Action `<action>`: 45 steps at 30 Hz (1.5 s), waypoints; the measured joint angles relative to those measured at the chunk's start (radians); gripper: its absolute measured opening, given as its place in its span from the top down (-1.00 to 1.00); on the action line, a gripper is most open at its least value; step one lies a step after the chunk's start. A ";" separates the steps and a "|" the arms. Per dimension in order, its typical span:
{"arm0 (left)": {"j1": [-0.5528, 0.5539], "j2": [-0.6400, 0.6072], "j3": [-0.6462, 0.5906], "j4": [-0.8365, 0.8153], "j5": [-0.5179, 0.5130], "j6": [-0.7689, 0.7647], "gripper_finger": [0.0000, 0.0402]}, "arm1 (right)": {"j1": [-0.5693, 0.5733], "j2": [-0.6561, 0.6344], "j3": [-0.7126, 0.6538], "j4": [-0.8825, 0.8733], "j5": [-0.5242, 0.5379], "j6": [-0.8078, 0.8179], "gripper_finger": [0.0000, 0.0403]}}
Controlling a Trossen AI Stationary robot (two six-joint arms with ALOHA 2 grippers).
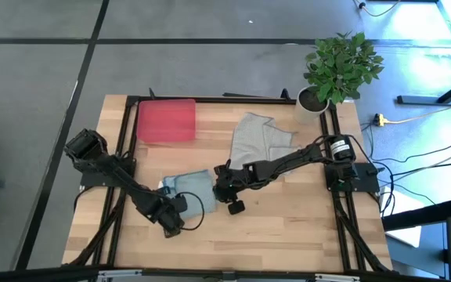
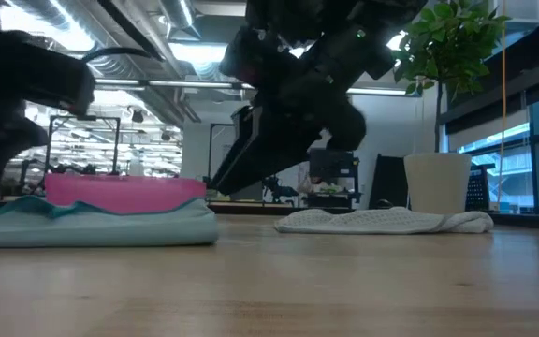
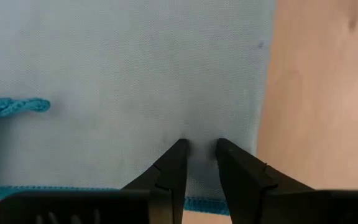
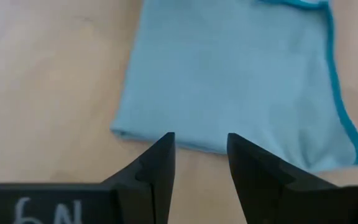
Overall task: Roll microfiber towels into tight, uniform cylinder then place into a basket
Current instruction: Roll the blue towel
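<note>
The pale blue towel lies folded flat at the table's middle, with a teal hem. My left gripper points down over it close to one hemmed edge, its fingers a narrow gap apart. My right gripper stands open, slanting down at the towel's folded edge, both fingers above it, apart from the cloth. The grey towel lies crumpled on the far side, just right of the middle. The red basket sits at the far left. My left gripper points down at the blue towel near its hemmed edge. Its fingertips show right against the cloth, but I cannot tell whether they touch it. Cloth shows between them.
A white pot with a green plant stands at the table's far right corner. Bare wood lies along the near side. Black frame rails run along the table's left and right sides.
</note>
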 joint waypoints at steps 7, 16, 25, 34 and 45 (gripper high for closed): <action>-0.022 0.002 -0.001 -0.002 -0.058 0.040 0.58 | 0.062 0.000 0.000 0.028 -0.076 -0.105 0.27; -0.040 0.009 0.081 -0.052 -0.063 0.141 0.58 | 0.106 0.000 0.001 0.094 -0.064 -0.128 0.27; -0.047 0.008 0.118 -0.054 -0.062 0.199 0.58 | 0.106 0.000 0.001 0.095 -0.052 -0.128 0.27; -0.077 0.007 0.118 -0.119 0.016 0.210 0.58 | 0.106 0.017 0.002 0.091 -0.003 -0.128 0.27; -0.156 0.005 0.118 -0.129 -0.074 0.212 0.58 | 0.106 0.072 0.001 0.138 0.003 -0.180 0.27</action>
